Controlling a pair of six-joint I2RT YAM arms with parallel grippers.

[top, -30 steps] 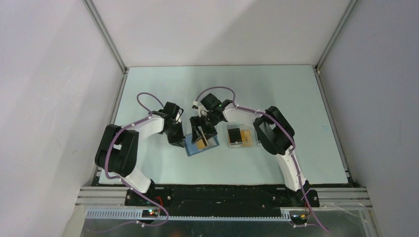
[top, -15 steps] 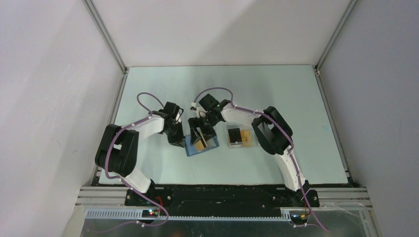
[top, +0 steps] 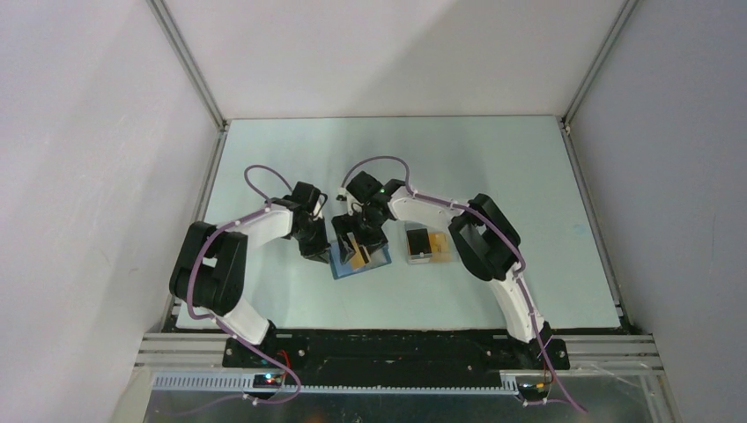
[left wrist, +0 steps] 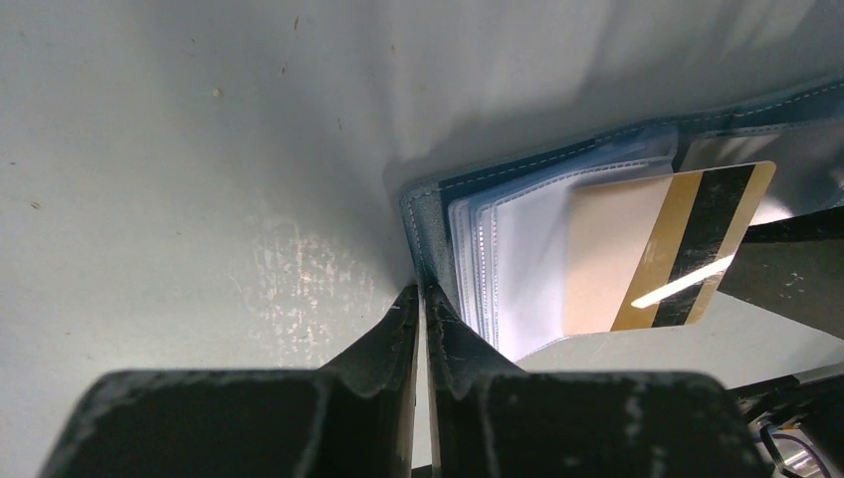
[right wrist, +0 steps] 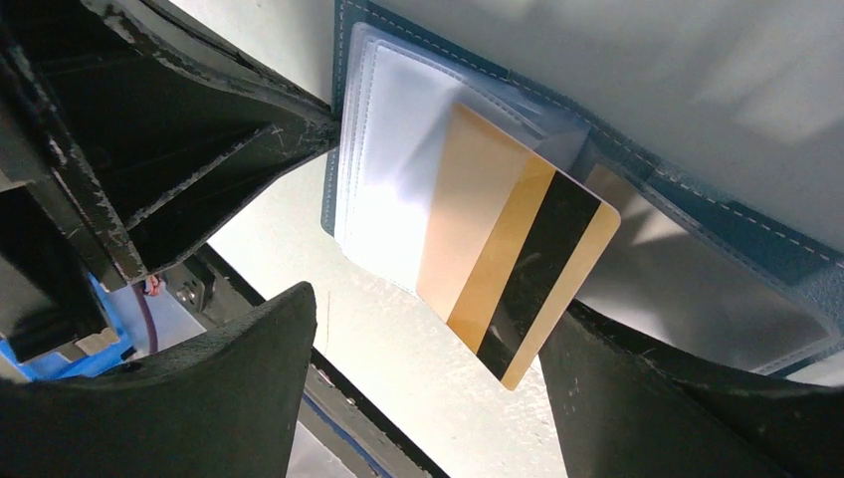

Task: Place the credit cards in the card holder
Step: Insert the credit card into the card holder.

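The blue card holder lies open on the table, its clear inner pockets showing. My left gripper is shut on its left edge, pinning it. A yellow-orange card with a dark stripe sits part way inside a pocket and sticks out at a slant; it also shows in the left wrist view. My right gripper is open right over the holder, one finger on each side of the card's free end, not gripping it. In the top view it hides only part of the card.
A clear plastic tray stands just right of the holder, with a yellow-orange card and a black card in it. The right arm's forearm reaches over the tray's far side. The left arm's fingers stand close by the holder's left edge.
My right gripper has shifted a little to the left over the holder. The left gripper and the holder have not moved.
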